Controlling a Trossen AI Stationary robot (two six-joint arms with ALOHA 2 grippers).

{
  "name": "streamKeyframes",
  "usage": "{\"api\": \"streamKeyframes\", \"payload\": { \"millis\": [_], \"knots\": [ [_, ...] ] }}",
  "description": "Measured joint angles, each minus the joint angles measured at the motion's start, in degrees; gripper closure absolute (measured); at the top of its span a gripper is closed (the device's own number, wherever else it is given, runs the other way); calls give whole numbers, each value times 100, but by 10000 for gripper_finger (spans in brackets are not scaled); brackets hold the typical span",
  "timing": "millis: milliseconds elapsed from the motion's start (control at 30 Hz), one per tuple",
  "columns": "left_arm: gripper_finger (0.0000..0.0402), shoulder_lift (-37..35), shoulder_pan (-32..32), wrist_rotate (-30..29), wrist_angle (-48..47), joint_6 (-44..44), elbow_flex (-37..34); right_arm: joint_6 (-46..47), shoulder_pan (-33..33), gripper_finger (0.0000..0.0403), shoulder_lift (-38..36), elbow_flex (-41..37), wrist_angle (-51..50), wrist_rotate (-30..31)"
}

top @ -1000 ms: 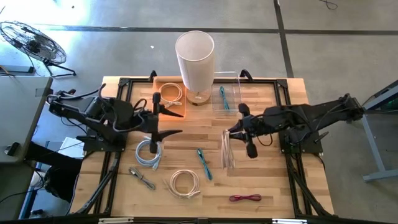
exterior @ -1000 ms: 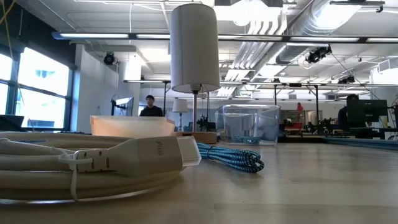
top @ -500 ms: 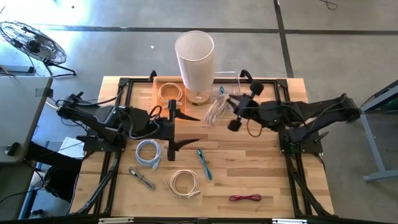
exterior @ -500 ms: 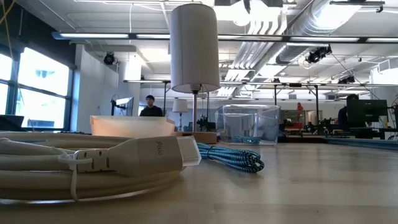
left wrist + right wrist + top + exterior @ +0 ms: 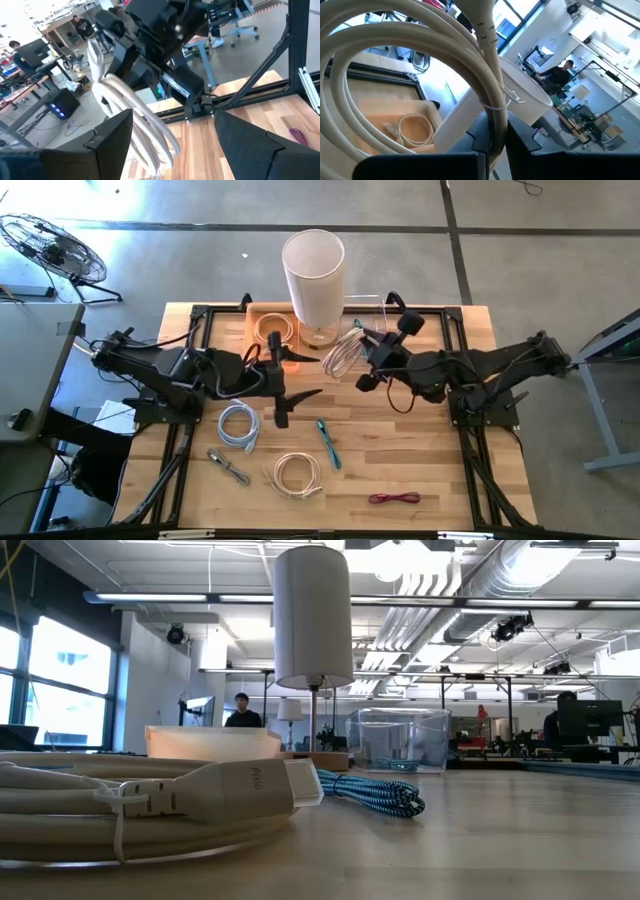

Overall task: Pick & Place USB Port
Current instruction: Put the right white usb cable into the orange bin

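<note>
A coiled white USB cable [image 5: 345, 353] hangs in the air beside the lamp [image 5: 313, 270], with my right gripper [image 5: 363, 366] shut on it. The left wrist view shows the same coil [image 5: 131, 120] ahead of my left gripper [image 5: 172, 150]. My left gripper [image 5: 300, 377] stands open and empty just left of the coil, pointing level at it. The orange tray [image 5: 270, 330] behind it holds another white coil [image 5: 410, 126]. A clear box [image 5: 366, 330] sits right of the lamp. Neither gripper shows in the low view. My right gripper pinches the coil's bundled strands [image 5: 495, 122] between its two fingers, just below the tie wrap. The fingers come level from the table's right. The coil is lifted clear of the table, and its loop stands out past the fingertips toward the lamp.
On the near half of the wood table lie a pale blue coil [image 5: 240, 425], a white coil [image 5: 297, 474], a teal cable [image 5: 328, 442], a grey cable [image 5: 228, 467] and a red cable [image 5: 394, 499]. A black frame edges the table.
My right gripper has risen and gone toward the table's far edge, toward the lamp, rolling its wrist. The white coil, which hung below it over the table's middle, now stands out level. My left gripper has moved toward the table's right, closer to the coil.
</note>
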Motion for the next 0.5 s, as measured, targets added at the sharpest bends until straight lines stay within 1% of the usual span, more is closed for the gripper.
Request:
{"api": "streamKeyframes", "payload": {
  "millis": [133,233,300,400,500],
  "knots": [
    [127,-1,0,-115,-34,2,0,-140,165,379,-2,101,61,30],
    [127,-3,0,-291,-104,3,0,-485,338,379,-1,113,168,107],
    [127,-4,0,-291,-109,2,0,-790,435,379,0,113,244,195],
    [127,-4,0,-202,-107,2,0,-1034,513,379,0,113,529,227],
    [127,-4,0,52,-106,-19,-2,-1339,531,379,0,113,866,228]
  ]
}}
